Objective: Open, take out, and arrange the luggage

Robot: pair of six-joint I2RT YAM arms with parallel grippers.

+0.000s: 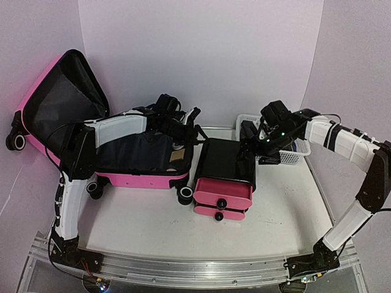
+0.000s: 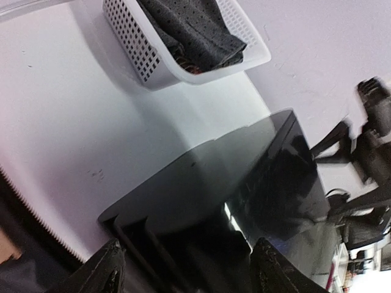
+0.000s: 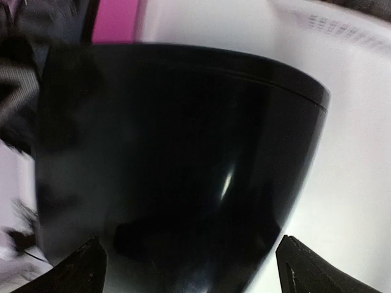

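The hot-pink luggage (image 1: 140,179) lies open at the left of the table, its black-lined lid (image 1: 61,97) standing up against the wall. Its pink shell also shows in the right wrist view (image 3: 116,18). My left gripper (image 1: 186,131) reaches over the open luggage towards its right end. In the left wrist view it (image 2: 186,271) is open and empty, with the black cabinet (image 2: 244,189) just ahead. My right gripper (image 1: 250,145) hovers at the cabinet's far right top edge. In the right wrist view it (image 3: 192,271) is open, close over the cabinet top (image 3: 183,140).
The small black cabinet (image 1: 223,162) with two pink drawers stands just right of the luggage. A white mesh basket (image 1: 287,155) sits behind my right arm; it holds grey cloth (image 2: 195,30). The white table (image 1: 153,226) runs to a metal rail in front.
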